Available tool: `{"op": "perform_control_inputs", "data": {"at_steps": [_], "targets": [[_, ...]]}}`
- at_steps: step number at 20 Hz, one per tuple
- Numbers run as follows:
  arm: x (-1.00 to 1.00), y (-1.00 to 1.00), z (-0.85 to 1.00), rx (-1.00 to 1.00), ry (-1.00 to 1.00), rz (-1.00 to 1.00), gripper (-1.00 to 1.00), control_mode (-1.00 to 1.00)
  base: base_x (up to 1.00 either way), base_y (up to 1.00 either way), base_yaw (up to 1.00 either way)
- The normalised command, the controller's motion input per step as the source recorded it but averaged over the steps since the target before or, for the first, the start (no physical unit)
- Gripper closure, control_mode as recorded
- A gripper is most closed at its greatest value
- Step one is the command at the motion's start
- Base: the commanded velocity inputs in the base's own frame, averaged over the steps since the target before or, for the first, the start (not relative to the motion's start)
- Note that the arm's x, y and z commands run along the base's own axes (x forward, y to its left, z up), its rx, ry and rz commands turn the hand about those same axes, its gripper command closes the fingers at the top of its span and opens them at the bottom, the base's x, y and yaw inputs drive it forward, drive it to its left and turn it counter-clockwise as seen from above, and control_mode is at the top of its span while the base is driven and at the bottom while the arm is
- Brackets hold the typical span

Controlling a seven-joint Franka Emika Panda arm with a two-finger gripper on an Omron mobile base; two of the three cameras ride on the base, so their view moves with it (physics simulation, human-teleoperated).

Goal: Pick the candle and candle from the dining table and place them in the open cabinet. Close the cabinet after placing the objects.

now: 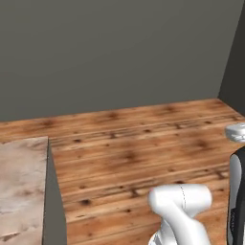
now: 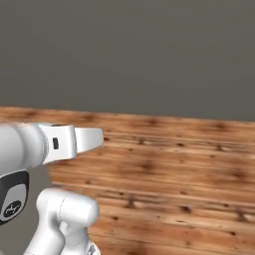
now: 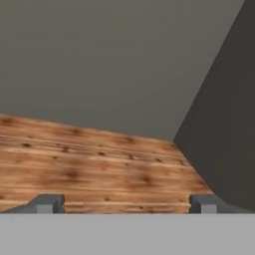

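My gripper (image 3: 125, 204) is open, its two dark fingertips (image 3: 47, 203) standing far apart with nothing between them. In the hand view it looks out over a bare wooden floor toward a corner of two grey walls. A corner of the pink-brown marbled dining table (image 1: 21, 186) shows at the lower left of the left base view, with nothing on the part that shows. Both candles and the cabinet are out of view.
Wooden plank floor (image 1: 143, 143) stretches ahead to a plain grey wall (image 1: 119, 48). A darker wall (image 3: 224, 124) meets it at the right. My white arm (image 2: 55, 142) reaches across the left of the right base view.
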Motion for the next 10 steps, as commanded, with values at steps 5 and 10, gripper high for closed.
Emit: {"op": "perform_control_inputs", "data": {"at_steps": [5,10], "targets": [[0.0,0.0,0.0,0.0,0.0,0.0,-1.0,1.0,1.0,0.0,0.1],[0.0,0.0,0.0,0.0,0.0,0.0,-1.0,1.0,1.0,0.02,0.11]]}}
